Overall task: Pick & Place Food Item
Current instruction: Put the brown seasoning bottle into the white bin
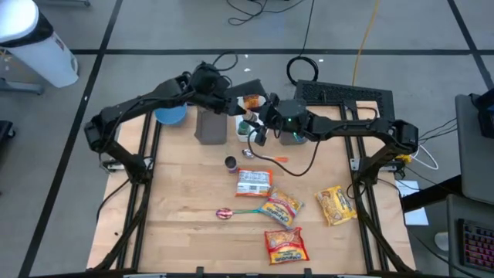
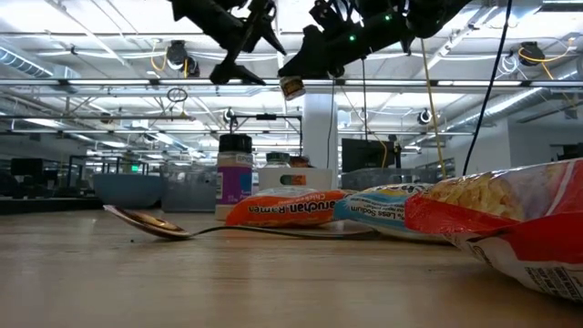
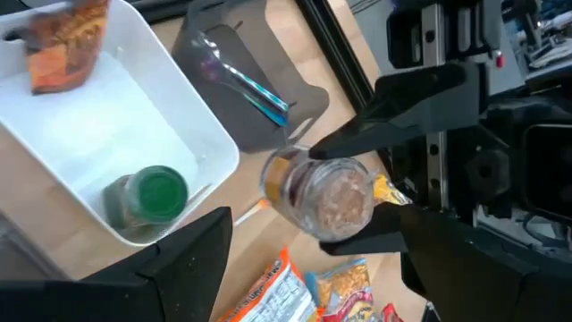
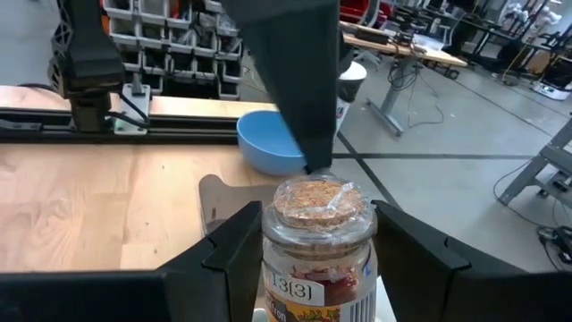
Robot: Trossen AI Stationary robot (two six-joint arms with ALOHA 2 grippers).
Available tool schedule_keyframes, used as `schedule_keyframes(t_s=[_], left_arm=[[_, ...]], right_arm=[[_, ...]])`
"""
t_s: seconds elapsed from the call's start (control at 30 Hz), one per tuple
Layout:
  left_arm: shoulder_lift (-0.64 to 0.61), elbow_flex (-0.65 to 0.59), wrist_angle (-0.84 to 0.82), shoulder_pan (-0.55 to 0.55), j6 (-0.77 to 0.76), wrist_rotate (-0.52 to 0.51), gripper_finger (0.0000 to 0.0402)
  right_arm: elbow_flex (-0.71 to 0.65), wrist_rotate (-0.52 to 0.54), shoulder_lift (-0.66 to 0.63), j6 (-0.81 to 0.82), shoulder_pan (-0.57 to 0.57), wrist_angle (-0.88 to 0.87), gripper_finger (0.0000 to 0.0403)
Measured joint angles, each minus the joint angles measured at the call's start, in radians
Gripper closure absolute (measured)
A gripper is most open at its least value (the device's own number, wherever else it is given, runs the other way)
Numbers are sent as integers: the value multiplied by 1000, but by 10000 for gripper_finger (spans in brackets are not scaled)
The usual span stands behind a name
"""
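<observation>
Carrying a spice jar point(image 4: 317, 246) in my right gripper point(image 4: 313, 259), I have it pinched between both fingers and raised clear of the table point(image 1: 185, 216), beside the white bin point(image 3: 107, 134); the bin already has a green-lidded jar point(image 3: 147, 197) in it; my left gripper point(image 3: 304, 259) hovers close to the jar with its fingers spread wide, gripping nothing; I judge this to be the transport step, possibly a handover; next I need to close my left gripper on the jar before letting go with my right.
</observation>
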Motion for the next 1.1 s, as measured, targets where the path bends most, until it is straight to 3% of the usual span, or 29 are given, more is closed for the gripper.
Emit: schedule_keyframes(t_s=[0.4,0.87,1.1], left_arm=[[33,18,9,-64,-42,-127,69],[33,18,54,-68,-57,-132,70],[37,17,66,-67,-36,-124,124]], right_arm=[[0,0,0,6,-1,1,233],[0,-4,0,5,-1,26,233],[0,-5,0,1,-1,25,233]])
